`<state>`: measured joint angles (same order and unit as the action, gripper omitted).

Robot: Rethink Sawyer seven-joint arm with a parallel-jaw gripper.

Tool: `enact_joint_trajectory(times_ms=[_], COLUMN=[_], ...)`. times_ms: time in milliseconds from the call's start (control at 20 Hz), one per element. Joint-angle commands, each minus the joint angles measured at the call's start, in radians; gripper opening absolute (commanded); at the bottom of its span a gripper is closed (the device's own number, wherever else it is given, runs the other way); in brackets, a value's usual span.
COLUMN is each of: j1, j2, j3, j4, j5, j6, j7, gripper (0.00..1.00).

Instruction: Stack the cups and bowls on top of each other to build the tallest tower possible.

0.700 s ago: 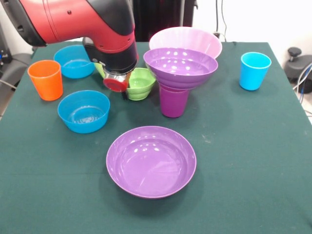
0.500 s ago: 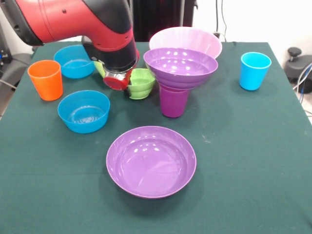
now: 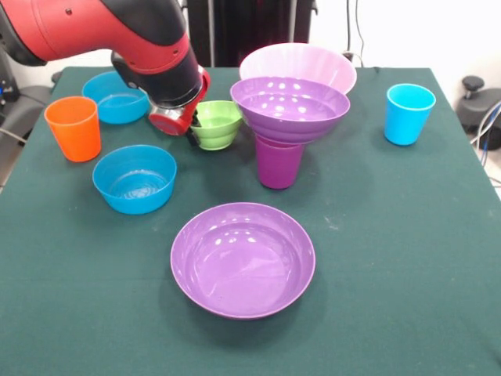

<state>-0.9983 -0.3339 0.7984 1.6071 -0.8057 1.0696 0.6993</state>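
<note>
The red and black arm reaches in from the upper left. Its gripper (image 3: 194, 123) is shut on the left rim of the small ribbed green bowl (image 3: 219, 124), which hangs just off the table. To the right is the tower: a purple cup (image 3: 279, 163) with a wide purple bowl (image 3: 290, 106) sitting on top. The big pink bowl (image 3: 297, 61) is right behind it. A second wide purple bowl (image 3: 243, 258) lies at the front centre. Two small blue bowls (image 3: 135, 178) (image 3: 113, 98) and the orange cup (image 3: 73, 128) are on the left. The light blue cup (image 3: 409, 113) stands at the right.
Everything rests on a dark green tablecloth (image 3: 391, 258). The arm's thick body covers part of the table's far edge and part of the far blue bowl. Black equipment stands beyond the table's far edge.
The gripper has moved up and to the left, carrying the green bowl with it away from the purple cup. The far blue bowl shifted slightly to the left; all other cups and bowls stayed in place.
</note>
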Motion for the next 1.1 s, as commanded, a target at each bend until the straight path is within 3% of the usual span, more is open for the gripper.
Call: enact_joint_trajectory(times_ms=[50, 450, 800, 1100], j1=[0.025, 0.037, -0.047, -0.054], j2=[0.002, -0.045, -0.170, -0.169], j3=[-0.035, -0.045, 0.056, 0.089], j4=[0.039, 0.035, 0.044, 0.040], j5=[-0.033, -0.041, 0.092, 0.127], j6=[0.014, 0.073, 0.247, 0.240], j7=[-0.163, -0.193, -0.338, -0.269], gripper=[0.00, 0.00, 0.00, 0.00])
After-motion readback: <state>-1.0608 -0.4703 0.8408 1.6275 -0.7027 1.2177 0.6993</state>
